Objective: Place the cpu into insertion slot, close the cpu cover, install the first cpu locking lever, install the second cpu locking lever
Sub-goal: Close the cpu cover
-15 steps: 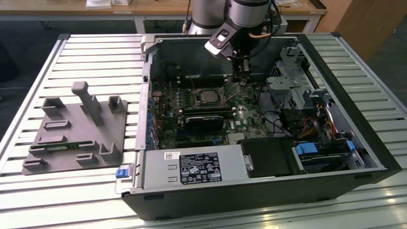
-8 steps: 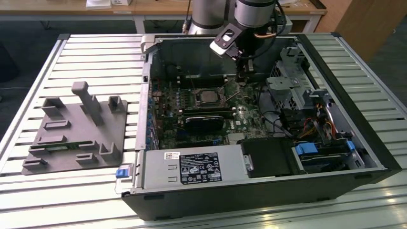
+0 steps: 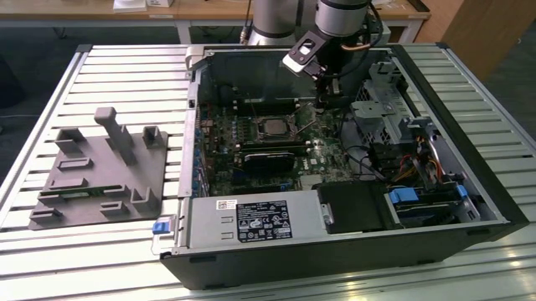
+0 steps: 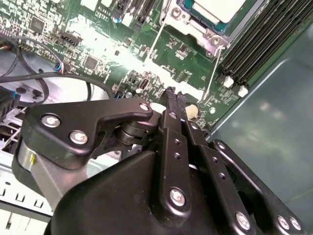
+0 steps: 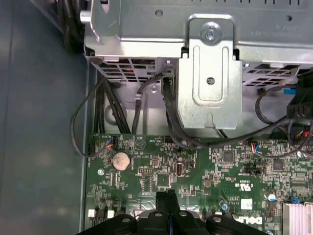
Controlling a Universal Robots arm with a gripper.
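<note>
Gripper [image 3: 327, 106]: black fingers pressed together, pointing down inside the computer case [image 3: 469, 132], just beside the socket on the exterior view's right.
Socket [image 3: 253, 127]: square, on the green board [image 5: 146, 171], roughly mid-case.
Chip [image 3: 270, 127]: seated flat in the socket, dull silver top facing up; seen in the second wrist view too [image 4: 217, 7].
Cover [image 4: 195, 24]: silver frame lying around the chip's edge, on the socket.
Levers [image 4: 155, 36]: two thin wire rods reaching out from the socket's corners over the board; latched or loose, cannot tell.
Gripper tip in the second wrist view [image 4: 173, 94]: near the rods' free ends, away from the socket; contact with either rod not discernible.
Memory slots [image 4: 259, 44]: long, black, running alongside the socket.
Coin battery [image 5: 121, 159]: on the board past the gripper tip, farther from the socket.
Metal drive cage [image 5: 210, 73]: beyond the board's edge, farther again from the socket.
Grey holder tray [image 3: 100, 169]: outside the case on the slatted table [image 3: 125, 69], well apart from the socket, on the exterior view's left.
</note>
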